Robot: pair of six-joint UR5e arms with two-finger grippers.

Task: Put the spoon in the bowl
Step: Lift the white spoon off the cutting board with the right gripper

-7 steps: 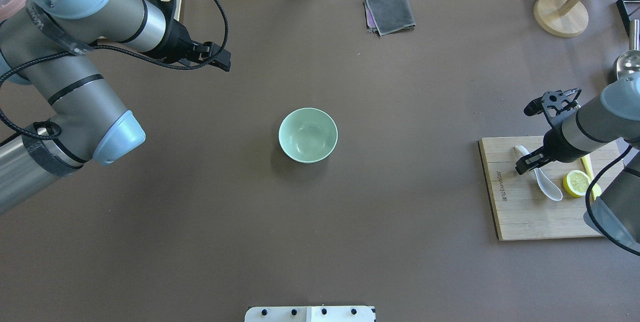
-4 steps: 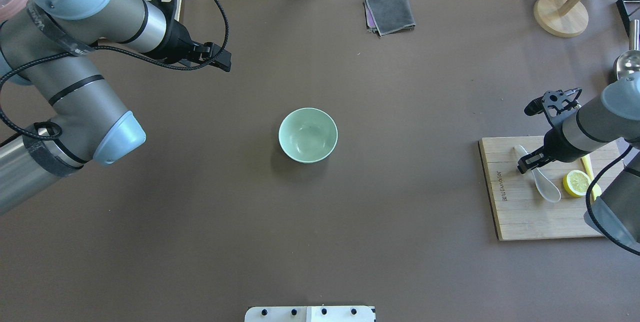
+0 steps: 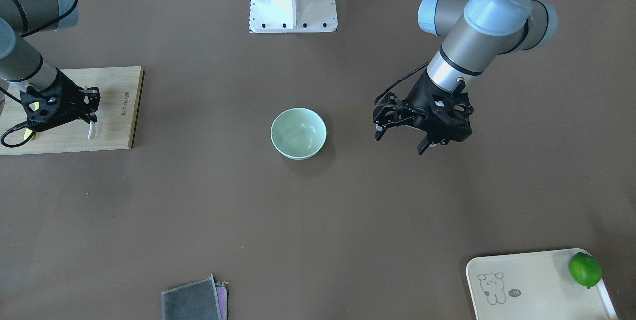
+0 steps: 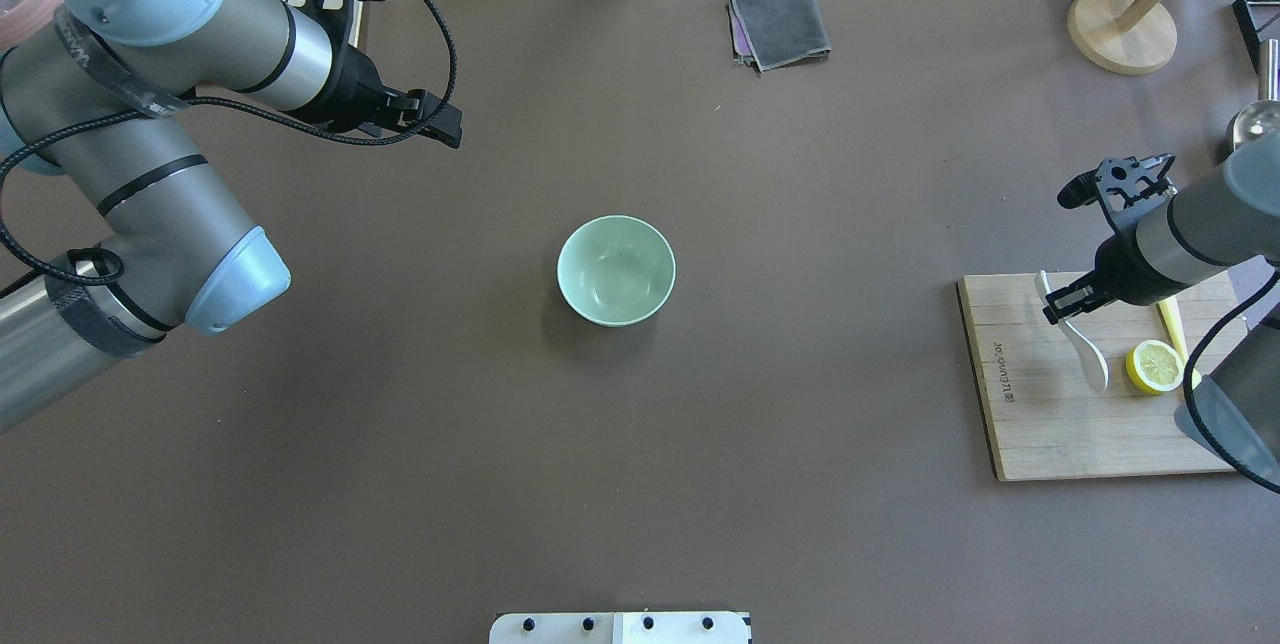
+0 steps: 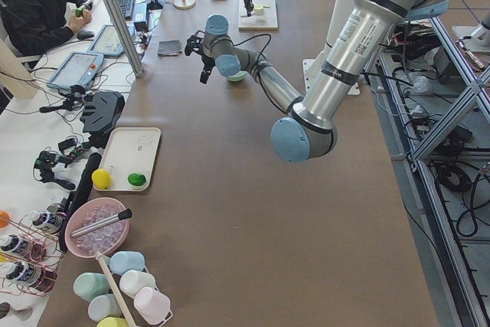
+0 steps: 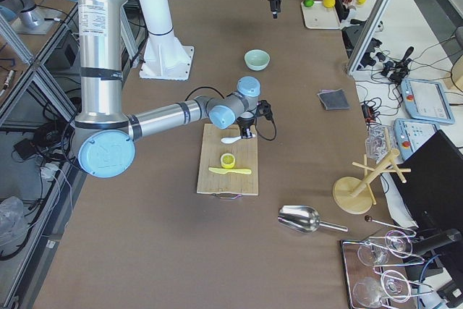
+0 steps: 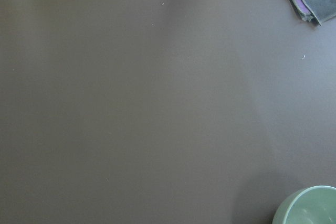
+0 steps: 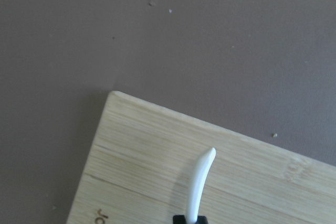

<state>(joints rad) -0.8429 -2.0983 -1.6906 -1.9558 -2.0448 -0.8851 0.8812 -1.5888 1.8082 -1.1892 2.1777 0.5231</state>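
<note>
Two robot arms reach over a brown table. At the right edge of the overhead view, the right gripper is clamped on the handle of the white soup spoon, which is turned on its side over a wooden cutting board, just beside a lemon slice and a yellow knife. The pale green bowl sits upright at the frame's centre, well apart from the spoon; in the front-facing view the left gripper hangs right of the bowl, fingers apart, holding nothing.
</note>
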